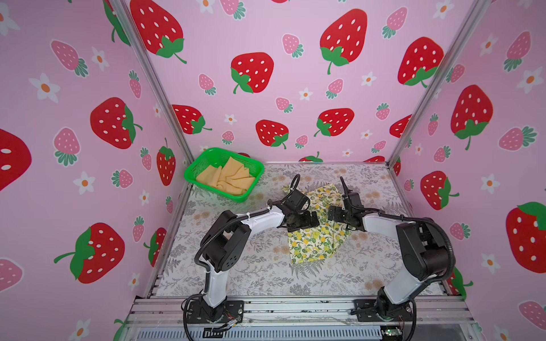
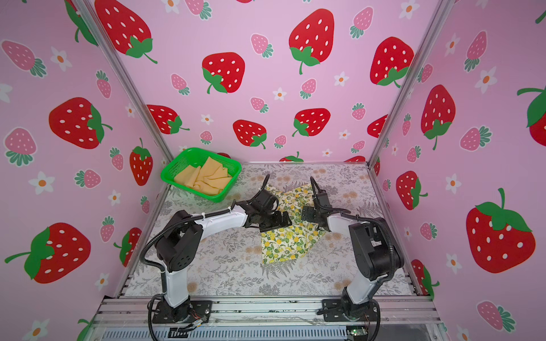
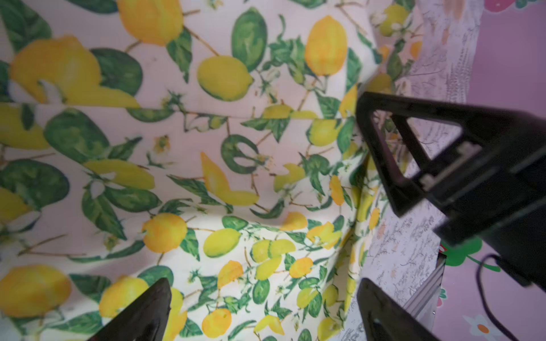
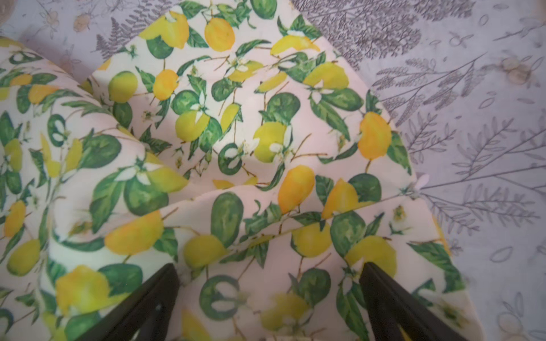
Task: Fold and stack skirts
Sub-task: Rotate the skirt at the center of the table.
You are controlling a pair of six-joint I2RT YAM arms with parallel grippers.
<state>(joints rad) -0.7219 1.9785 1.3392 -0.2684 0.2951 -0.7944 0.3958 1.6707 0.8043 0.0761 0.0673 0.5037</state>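
Observation:
The cream skirt printed with lemons and green leaves (image 1: 314,239) (image 2: 282,246) lies rumpled and partly folded on the table, right of centre. My left gripper (image 1: 307,220) (image 2: 279,221) hovers over its left part, and its jaws stand open above the print (image 3: 264,290). My right gripper (image 1: 335,213) (image 2: 307,213) faces it from the right, also open over the cloth (image 4: 269,270). Neither grips the fabric. The left wrist view shows one of the right gripper's fingers (image 3: 381,153). The plain mustard skirt (image 1: 229,178) (image 2: 206,177) lies crumpled in the basket.
The green mesh basket (image 1: 192,172) (image 2: 168,174) sits at the table's back left corner, against the wall. A floral tablecloth (image 1: 236,265) covers the table. Strawberry-print walls close in three sides. An aluminium rail (image 1: 295,307) runs along the front edge.

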